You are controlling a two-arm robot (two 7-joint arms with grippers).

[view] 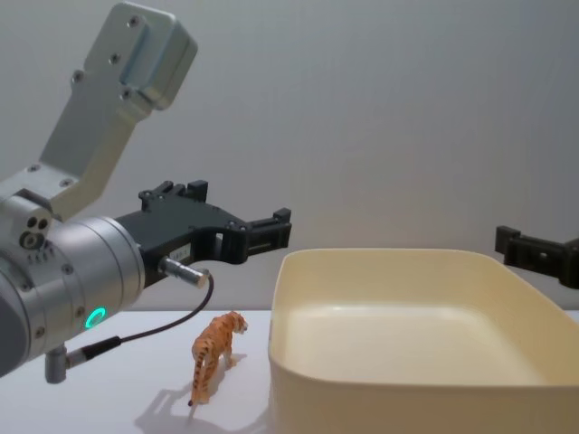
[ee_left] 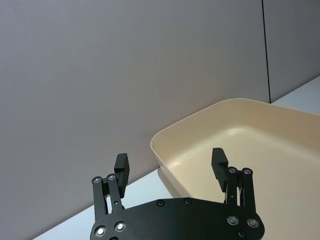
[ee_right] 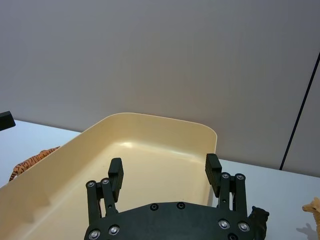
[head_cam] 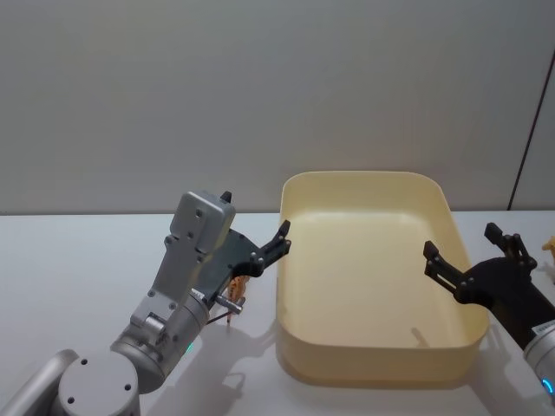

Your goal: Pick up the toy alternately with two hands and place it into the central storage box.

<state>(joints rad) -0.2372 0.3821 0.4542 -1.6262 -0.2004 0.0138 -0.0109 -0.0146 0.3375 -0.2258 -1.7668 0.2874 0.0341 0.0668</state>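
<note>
You had the left gripper [ee_left: 170,162] with its fingers [ee_left: 121,167] spread wide apart, gripping nothing. It hung in the air above the tiger toy [view: 215,357], higher than the box rim, with one fingertip close to the far left corner of the storage box [head_cam: 373,364]. The silver-grey left arm [view: 63,271] behind it carried a lit green ring light [view: 93,317].

Your right gripper [ee_right: 164,167] was likewise spread open, its fingers [ee_right: 213,170] holding nothing. It sat at the box's right side, one finger reaching in over the right rim.

The cream-yellow storage box stood between the two grippers on the white table [head_cam: 69,260], and its smooth floor lay bare. The tiger toy stood upright on the table just beside the box's left wall, outside it. To the right of the box, a dark animal figure [ee_right: 259,215] stood close behind the right gripper, with a tan figure [ee_right: 312,207] farther out; both were on the table, not in the box.
</note>
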